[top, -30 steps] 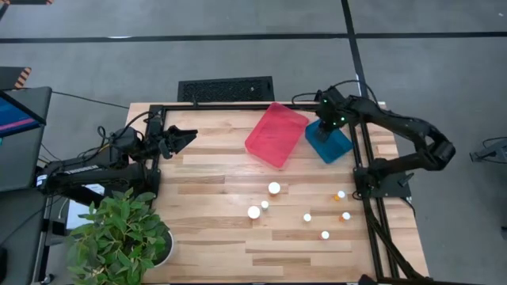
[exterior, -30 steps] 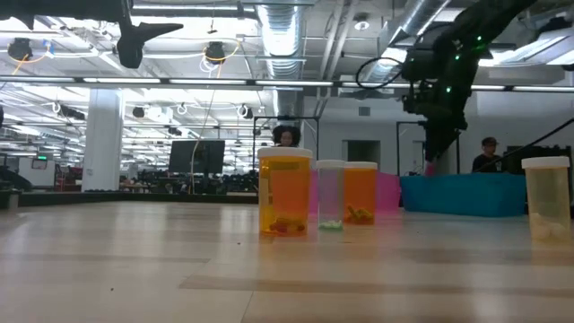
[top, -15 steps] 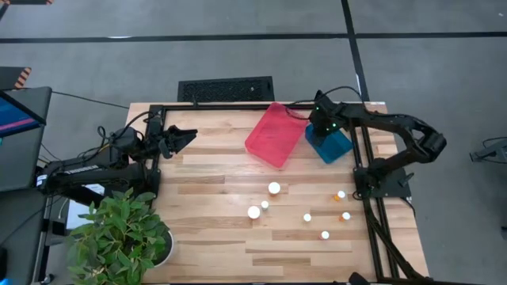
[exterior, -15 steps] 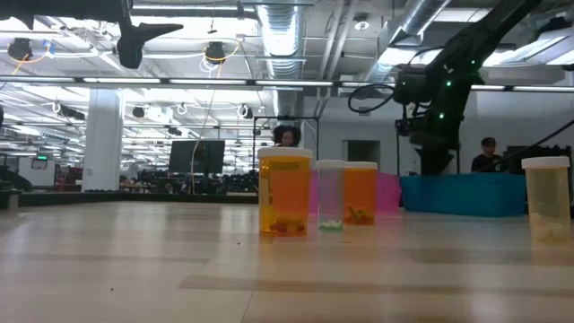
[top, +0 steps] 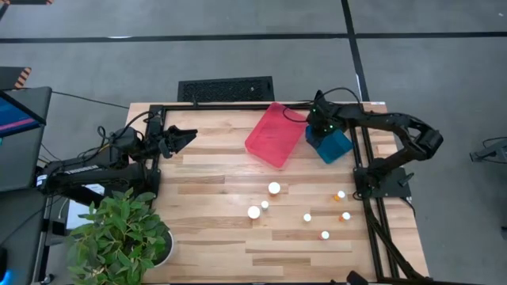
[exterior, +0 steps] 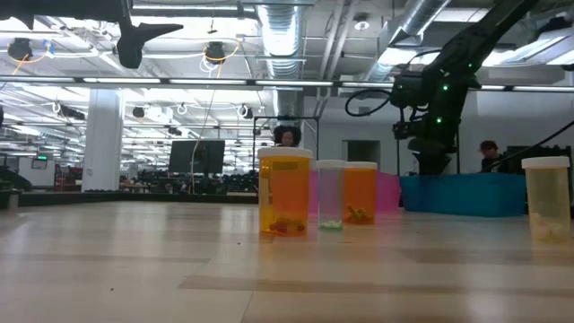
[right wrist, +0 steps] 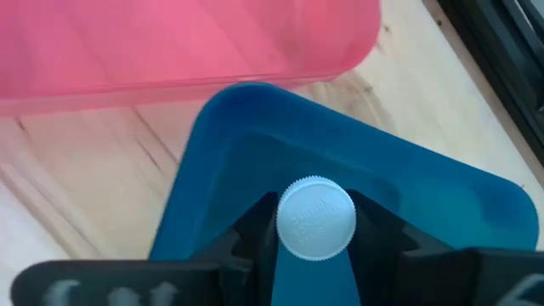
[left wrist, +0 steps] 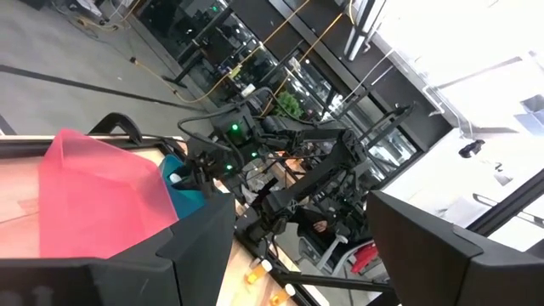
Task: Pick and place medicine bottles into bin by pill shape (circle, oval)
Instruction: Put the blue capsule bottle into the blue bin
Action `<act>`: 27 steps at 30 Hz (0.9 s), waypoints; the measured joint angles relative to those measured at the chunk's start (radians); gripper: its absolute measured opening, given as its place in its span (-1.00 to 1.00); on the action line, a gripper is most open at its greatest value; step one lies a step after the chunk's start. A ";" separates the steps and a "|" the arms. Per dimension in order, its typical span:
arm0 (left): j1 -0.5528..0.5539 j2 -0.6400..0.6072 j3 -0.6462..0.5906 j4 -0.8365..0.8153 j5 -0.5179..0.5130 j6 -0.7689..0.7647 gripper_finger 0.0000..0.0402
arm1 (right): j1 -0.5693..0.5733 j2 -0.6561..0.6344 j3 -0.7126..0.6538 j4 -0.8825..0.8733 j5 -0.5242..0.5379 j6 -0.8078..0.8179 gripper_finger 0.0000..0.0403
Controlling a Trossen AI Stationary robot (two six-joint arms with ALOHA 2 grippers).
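R gripper [right wrist: 316,255] is down over the blue bin [right wrist: 442,195] at the far R of the table, fingers narrow and clamped on a white-capped medicine bottle [right wrist: 316,217] that sits between them, cap up, above the bin floor. Over the last sec the R arm stayed over the bin and dropped lower: low view has the wrist now just above the blue rim where it was higher before. My read: this is the placing step, bottle already over the target, release prob next. Bottle not let go yet.

L gripper [top: 184,137] waits at the far L of the table, fingers wide, holding nothing; no change there.

Loose bottles [top: 274,188] on the near-R part of the table: seven white caps in the high view, same spots as a sec ago, a couple w/ orange bodies. Low view shows three close up, two orange and a clear one [exterior: 330,195] between them w/ greenish pills, plus a pale one at R edge.

So one bottle nearly sorted, seven to go. Pill shape in the held bottle can't be seen, so can't tell if blue is the right bin.
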 joint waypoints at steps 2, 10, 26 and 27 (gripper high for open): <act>0.000 0.000 0.000 0.000 0.000 0.000 0.29 | -0.002 0.000 0.000 0.005 0.000 0.000 -0.33; 0.000 0.000 0.000 0.000 0.000 -0.007 0.29 | -0.002 0.000 0.000 0.013 0.000 0.000 -0.33; 0.000 0.000 0.000 0.000 -0.001 -0.048 0.29 | -0.001 -0.001 -0.029 0.048 0.029 -0.002 -0.33; 0.000 0.000 0.000 0.000 -0.004 -0.048 0.29 | -0.001 -0.001 -0.029 0.048 0.029 0.000 -0.33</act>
